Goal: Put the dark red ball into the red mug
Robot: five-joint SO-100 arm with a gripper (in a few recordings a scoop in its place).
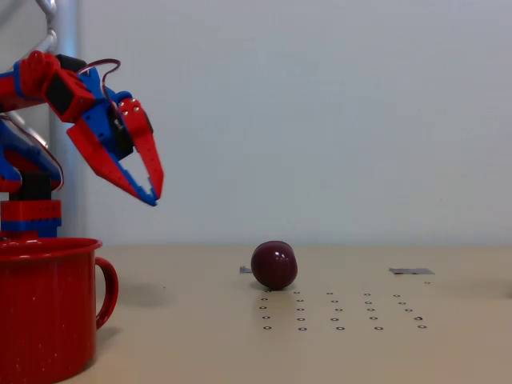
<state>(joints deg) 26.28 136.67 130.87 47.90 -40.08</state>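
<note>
The dark red ball (pixel 274 264) rests on the beige table, near the middle of the fixed view. The red mug (pixel 46 308) stands upright at the lower left, its handle pointing right. My red-and-blue gripper (pixel 152 192) hangs in the air at the upper left, above and slightly right of the mug and well left of and above the ball. Its fingers point down and to the right, with their tips nearly meeting. Nothing is held between them.
A grid of small dark rings (pixel 340 312) marks the table in front of the ball. A small grey flat piece (pixel 411 271) lies at the back right. A pale wall stands behind the table.
</note>
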